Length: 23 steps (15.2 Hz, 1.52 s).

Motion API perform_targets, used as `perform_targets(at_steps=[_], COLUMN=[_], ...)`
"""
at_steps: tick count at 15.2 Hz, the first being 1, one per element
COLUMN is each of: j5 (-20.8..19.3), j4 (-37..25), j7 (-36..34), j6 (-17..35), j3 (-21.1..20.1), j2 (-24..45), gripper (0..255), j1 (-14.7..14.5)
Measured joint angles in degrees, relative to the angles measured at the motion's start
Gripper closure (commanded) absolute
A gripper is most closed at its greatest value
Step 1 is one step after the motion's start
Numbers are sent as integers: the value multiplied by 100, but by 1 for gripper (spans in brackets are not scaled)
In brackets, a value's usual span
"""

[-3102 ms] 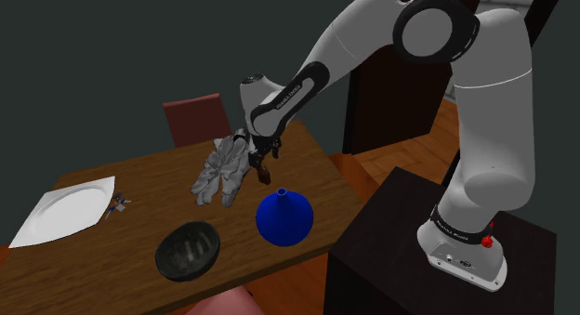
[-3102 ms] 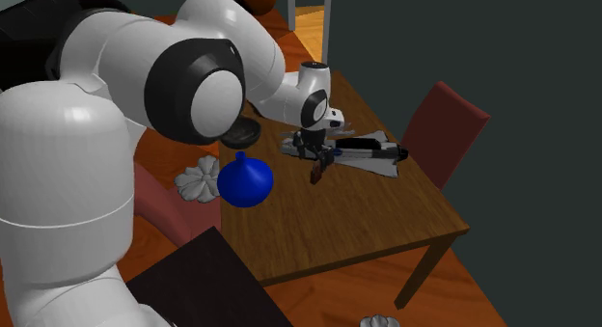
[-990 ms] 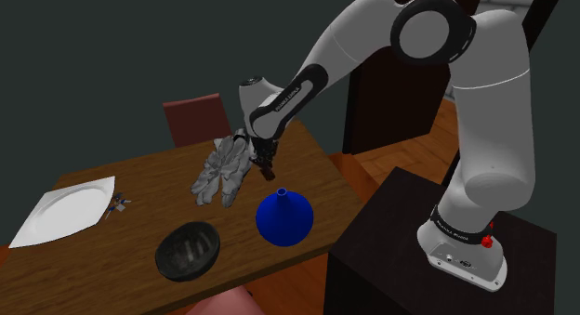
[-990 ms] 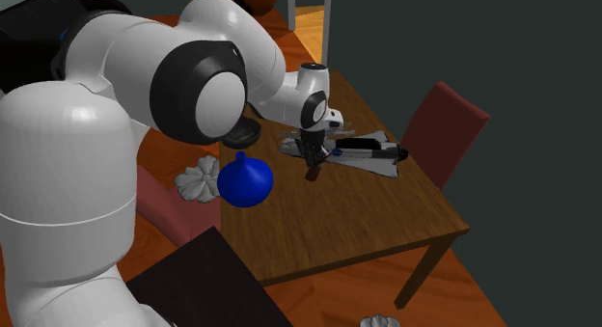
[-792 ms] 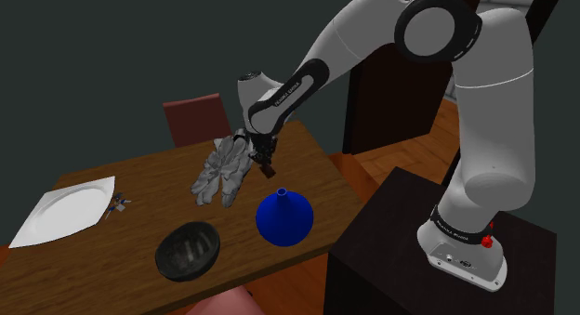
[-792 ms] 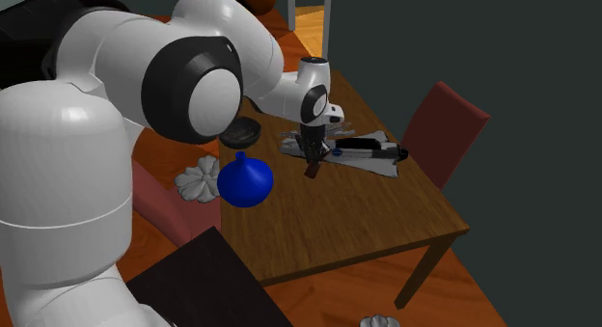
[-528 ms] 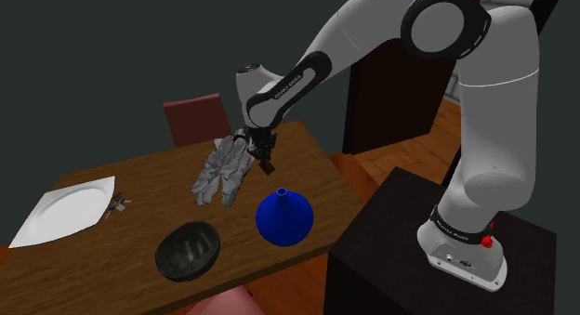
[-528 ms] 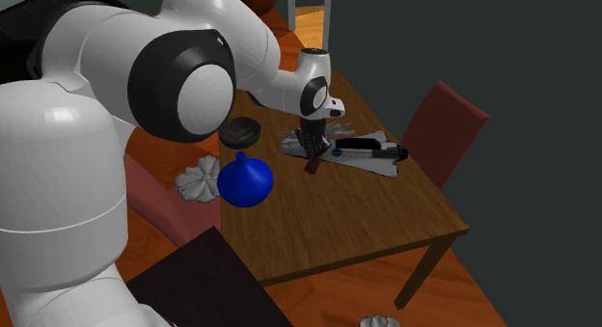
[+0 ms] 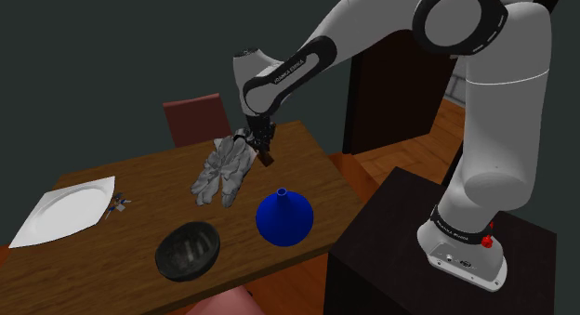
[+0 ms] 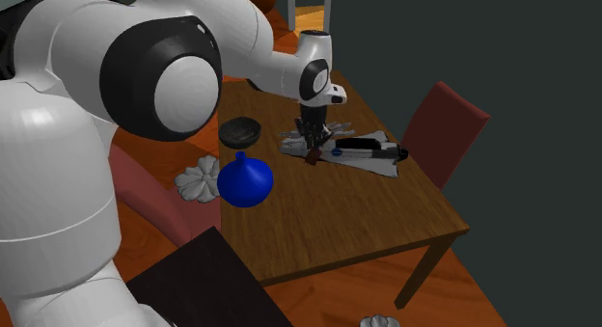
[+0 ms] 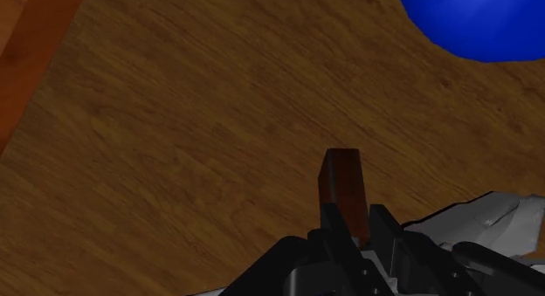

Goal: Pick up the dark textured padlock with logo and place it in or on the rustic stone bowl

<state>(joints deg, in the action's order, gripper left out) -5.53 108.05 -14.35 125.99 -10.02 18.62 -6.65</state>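
The padlock point(image 11: 342, 182) sits clasped in the gripper point(image 11: 354, 223) (above the table point(image 11: 175, 120)).

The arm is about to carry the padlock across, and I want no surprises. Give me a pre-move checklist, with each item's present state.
1. Grip: the gripper clasps the padlock between its fingers. Ok.
2. Lift: the padlock appears to hang above the table rather than touching it. Ok.
3. Target: the dark bowl sits upright near the table's front edge with nothing in it. Ok.
4. Obstacles: the blue vase stands beside the way to the bowl, and the grey model lies by the gripper. Clearance cannot tell.
5. Height for passing over the bowl's rim: cannot tell.
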Motion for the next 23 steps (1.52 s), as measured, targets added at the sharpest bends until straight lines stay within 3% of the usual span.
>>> perform_targets(at_steps=[7, 11, 23], j5=[57, 16, -290], j4=[-197, -278, -1480], j7=[-3, -443, -1944], j6=[-410, -513, -1001], j3=[-38, -187, -570], j2=[-216, -215, 590], gripper=[255, 255, 255], j1=[-18, -308, -1415])
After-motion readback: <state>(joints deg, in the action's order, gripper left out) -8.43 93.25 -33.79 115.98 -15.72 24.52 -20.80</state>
